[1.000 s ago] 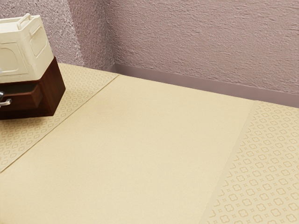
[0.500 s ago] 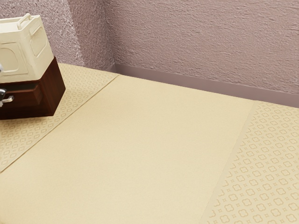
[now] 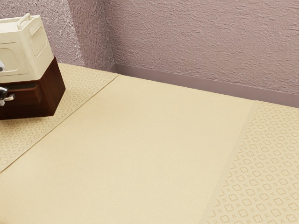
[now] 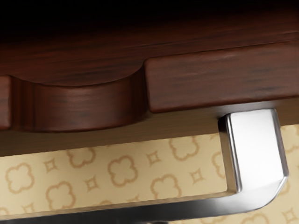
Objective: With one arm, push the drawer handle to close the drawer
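**Drawer Pushed Inward, Gripper at Handle**

Materials: the drawer and cabinet are dark red-brown grained wood. The drawer front has a curved, scooped recess in its upper edge. The handle is polished metal: a squared post turning through a rounded corner into a straight bar. A cream box with raised panels rests on the cabinet; the wall is rough plaster.

Change: one second ago the drawer front stood farther out; it now sits closer to the cabinet. Full closure cannot be confirmed.

Gripper state: apart, together or clamped cannot be determined.

Clearance: patterned covering shows between the handle bar and the drawer front. Open tabletop extends from beside the cabinet toward the exterior view's right, up to the wall base.
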